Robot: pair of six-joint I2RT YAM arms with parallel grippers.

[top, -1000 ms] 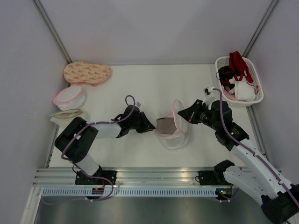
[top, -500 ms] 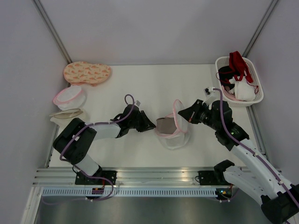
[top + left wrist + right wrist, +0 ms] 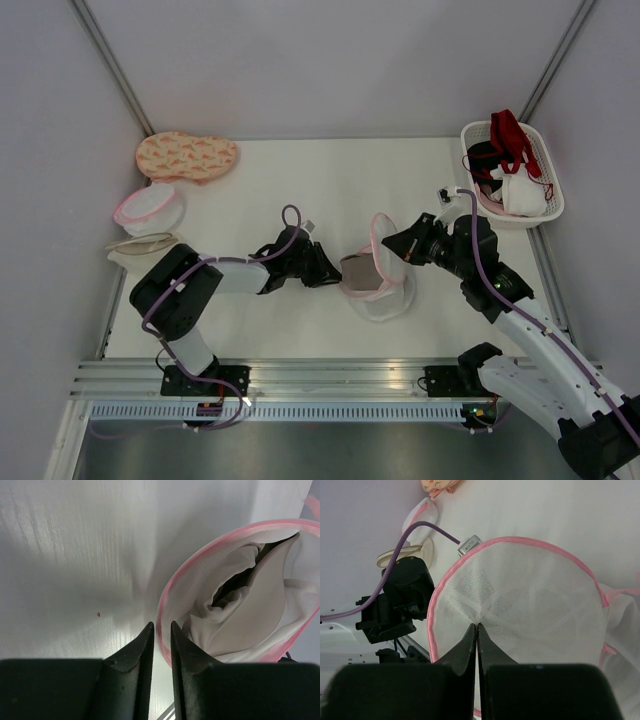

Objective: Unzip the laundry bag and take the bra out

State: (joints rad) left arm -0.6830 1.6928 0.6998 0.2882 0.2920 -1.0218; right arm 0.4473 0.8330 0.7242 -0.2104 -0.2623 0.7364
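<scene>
So the zip part looks done to me: the bag [image 3: 381, 299] sits mid-table [image 3: 330, 180] with its mouth gaping toward your left arm. You're on the pull-the-bra-out step.

Your right fingers [image 3: 473, 636] are pressed together on the mesh of the lid flap, holding it up on edge. Your left fingers [image 3: 149, 635] are nearly together with just a slit between them, right at the pink rim. The rim runs through that slit, and I honestly can't tell if they're biting it or just hovering over it.

The bra [image 3: 260, 600] is inside, a taupe cup folded just past the rim. My guess for the next move: close the left fingers on the rim to hold the bag, while the right hand lays the flap open and lets go.

Only the left wrist view sees into the mouth. The top view gives the layout plus a bit of taupe. The right wrist view shows only the flap's outside, no bra.
</scene>
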